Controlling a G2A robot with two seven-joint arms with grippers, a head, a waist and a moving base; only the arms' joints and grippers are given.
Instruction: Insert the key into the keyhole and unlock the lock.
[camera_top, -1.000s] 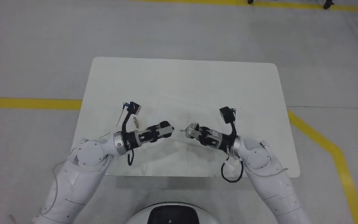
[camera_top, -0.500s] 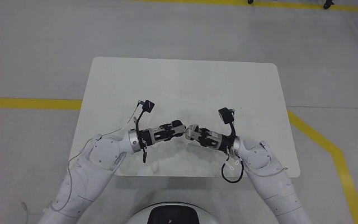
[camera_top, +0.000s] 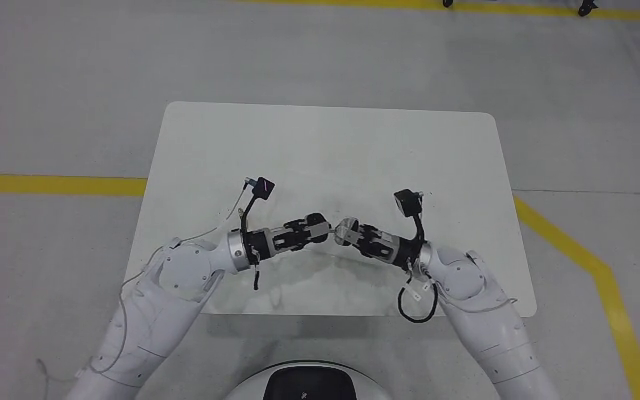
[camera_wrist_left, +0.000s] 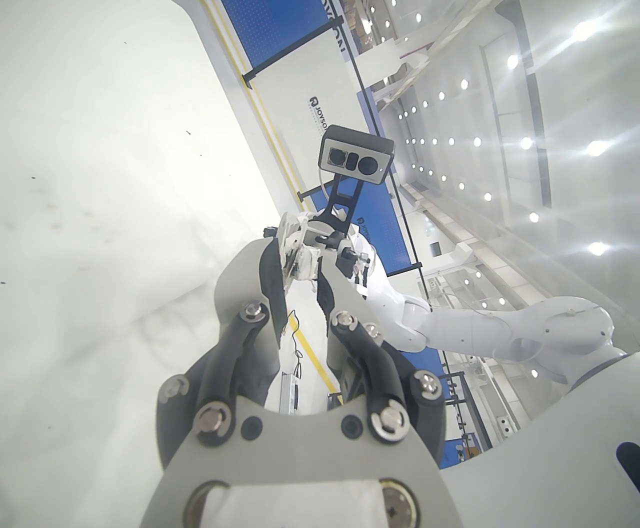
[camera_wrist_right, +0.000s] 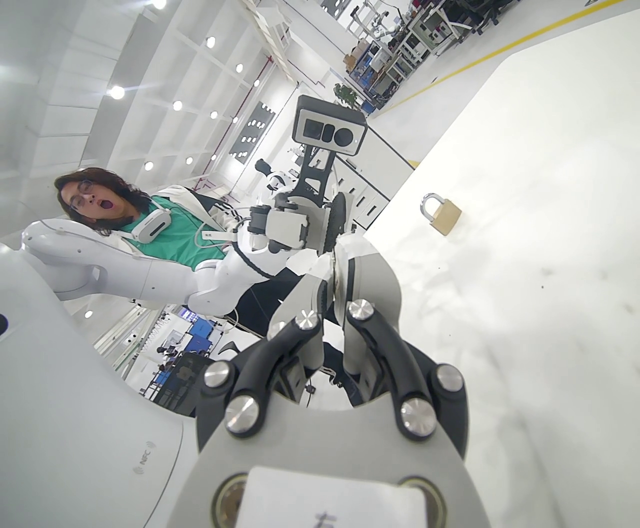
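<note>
Overall: both arms are angled inward over the bench (camera_top: 400, 140), with the left hand (camera_top: 322, 224) and the right hand (camera_top: 344, 231) set tip to tip above its near half.
Left hand (camera_wrist_left: 298, 257): released. Its fingers (camera_wrist_left: 265, 285) are held apart, and the tip of the right hand is seen at the gap between their ends. Whether contact is made cannot be told.
Right hand (camera_wrist_right: 334, 267): clenched. Its fingers (camera_wrist_right: 360, 280) are pressed close, with only a thin slit between them. Whether anything is pinched there cannot be told.
Lock (camera_wrist_right: 442, 214): a brass body with a silver shackle is laid on the bench and is held by neither hand. The shackle appears closed.
Placement: the lock is found past the right hand's fingertips, well apart from both hands and close to an edge of the bench.
</note>
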